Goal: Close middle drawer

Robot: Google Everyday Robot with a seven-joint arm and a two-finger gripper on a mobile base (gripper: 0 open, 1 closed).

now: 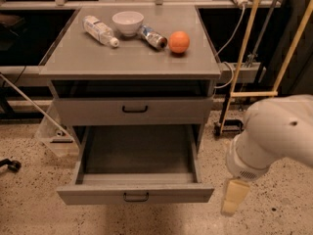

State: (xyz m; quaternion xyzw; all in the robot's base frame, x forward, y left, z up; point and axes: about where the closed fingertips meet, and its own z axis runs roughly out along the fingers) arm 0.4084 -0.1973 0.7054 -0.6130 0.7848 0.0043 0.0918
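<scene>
The grey cabinet (131, 62) stands in the middle of the camera view. Its top drawer (134, 110) is pushed in. Below it the middle drawer (137, 156), a deep grey tray with a small black handle (136, 197), is pulled far out and is empty. The lowest drawer is hidden beneath it. My gripper (234, 198) hangs from the white arm (274, 136) at the lower right. It is just right of the open drawer's front right corner, apart from it and holding nothing.
On the cabinet top lie a plastic bottle (100, 30), a white bowl (128, 22), a can on its side (152, 37) and an orange (179, 41). Wooden poles (244, 58) and cables stand to the right. A clear bin (53, 133) sits on the speckled floor at the left.
</scene>
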